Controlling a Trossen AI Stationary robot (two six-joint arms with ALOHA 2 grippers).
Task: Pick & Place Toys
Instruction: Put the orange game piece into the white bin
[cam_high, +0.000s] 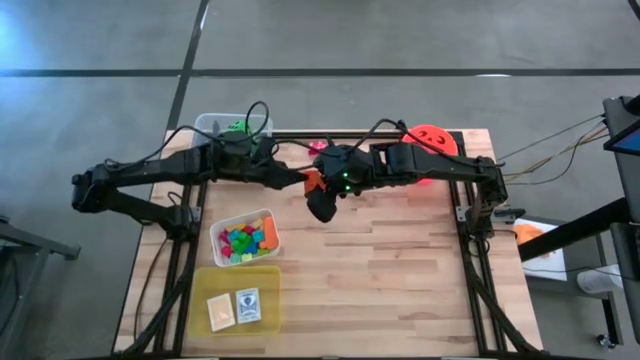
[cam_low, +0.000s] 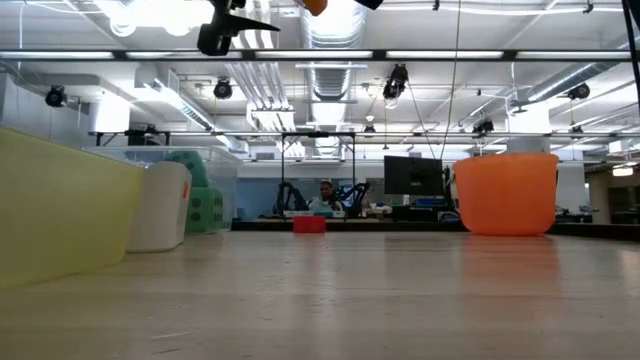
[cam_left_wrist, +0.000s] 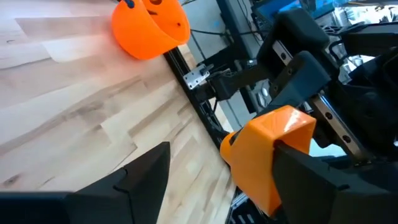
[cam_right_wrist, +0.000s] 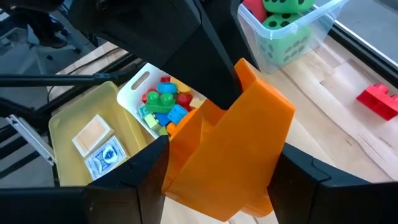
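Orange plastic — one large block (cam_right_wrist: 230, 155) — is clamped between the right gripper (cam_right_wrist: 214, 186)'s fingers above the middle of the desk (cam_high: 400, 270), while the left gripper (cam_left_wrist: 214, 180) meets it from the other side, one finger against the block, the other standing clear. Near the left edge, a white tub (cam_high: 245, 240) holds a heap of small bright blocks (cam_right_wrist: 163, 102) and a yellow tray (cam_high: 237, 300) holds two cards (cam_high: 235, 307). At the far edge, a clear tub (cam_right_wrist: 292, 31) holds green dice (cam_right_wrist: 283, 34) — at least two — beside one loose red block (cam_right_wrist: 379, 99), with one orange bucket (cam_high: 432, 140) near the far right corner.
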